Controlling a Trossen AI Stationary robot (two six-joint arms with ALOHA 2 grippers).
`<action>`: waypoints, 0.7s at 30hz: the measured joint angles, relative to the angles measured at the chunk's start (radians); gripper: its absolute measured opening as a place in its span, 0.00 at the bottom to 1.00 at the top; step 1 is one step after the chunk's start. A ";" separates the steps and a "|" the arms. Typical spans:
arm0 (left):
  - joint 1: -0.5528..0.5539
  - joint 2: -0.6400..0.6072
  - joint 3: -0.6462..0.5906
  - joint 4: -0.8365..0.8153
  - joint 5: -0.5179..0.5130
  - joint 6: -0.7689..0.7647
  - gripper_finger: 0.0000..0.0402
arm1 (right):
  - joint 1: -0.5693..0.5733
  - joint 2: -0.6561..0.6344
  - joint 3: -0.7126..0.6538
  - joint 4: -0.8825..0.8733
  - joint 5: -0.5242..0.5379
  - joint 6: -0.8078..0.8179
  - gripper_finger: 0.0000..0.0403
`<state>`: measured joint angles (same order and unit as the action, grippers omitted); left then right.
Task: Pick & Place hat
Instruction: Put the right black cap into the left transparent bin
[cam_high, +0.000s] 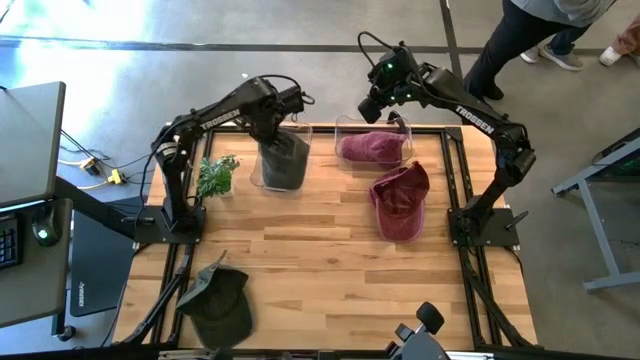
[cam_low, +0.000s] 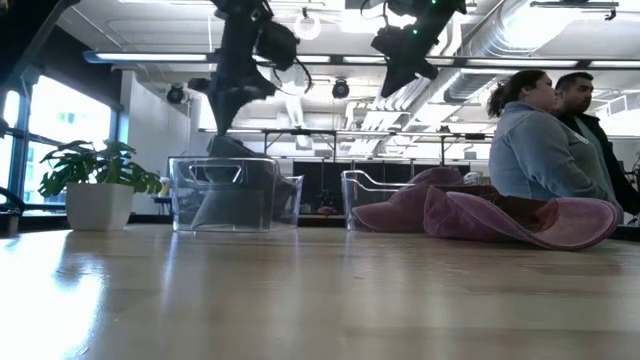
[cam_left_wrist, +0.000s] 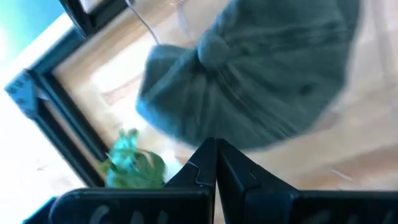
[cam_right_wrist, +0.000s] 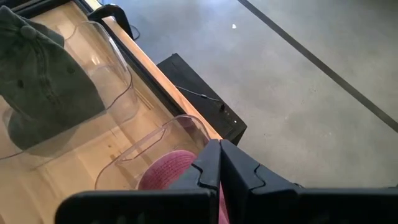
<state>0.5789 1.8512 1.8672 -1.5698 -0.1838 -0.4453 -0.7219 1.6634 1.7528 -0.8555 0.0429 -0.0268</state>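
A dark green hat (cam_high: 283, 162) (cam_left_wrist: 261, 74) lies heaped inside the left clear bin (cam_high: 304, 130), its crown button up. My left gripper (cam_high: 281, 128) (cam_left_wrist: 216, 148) hangs shut just above it, pointing down, with nothing between its fingers. A maroon hat (cam_high: 372, 148) (cam_right_wrist: 168, 171) lies in the right clear bin (cam_high: 344, 124). My right gripper (cam_high: 372, 106) (cam_right_wrist: 219, 148) is shut above that bin's far side, slanting down. A second maroon hat (cam_high: 400, 200) lies flat on the table in front of that bin. Another dark green hat (cam_high: 218, 300) lies at the near left.
A small potted plant (cam_high: 217, 175) stands left of the left bin. Bare wood lies across the table's middle and near right. Two people (cam_low: 555, 150) are beyond the far right corner; a desk with a keyboard is off the table's left side.
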 joint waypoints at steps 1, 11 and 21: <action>-0.001 -0.016 0.007 -0.004 0.019 -0.012 0.00 | 0.000 0.000 0.000 0.000 0.000 0.000 0.00; 0.031 -0.085 -0.027 0.000 0.002 -0.083 0.00 | 0.000 0.000 0.000 0.009 -0.028 0.000 0.00; 0.095 -0.086 -0.357 0.221 -0.040 -0.060 0.00 | 0.000 0.000 0.000 0.014 -0.050 0.000 0.00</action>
<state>0.6743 1.7656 1.5101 -1.3486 -0.2234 -0.5054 -0.7219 1.6630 1.7527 -0.8416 -0.0071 -0.0273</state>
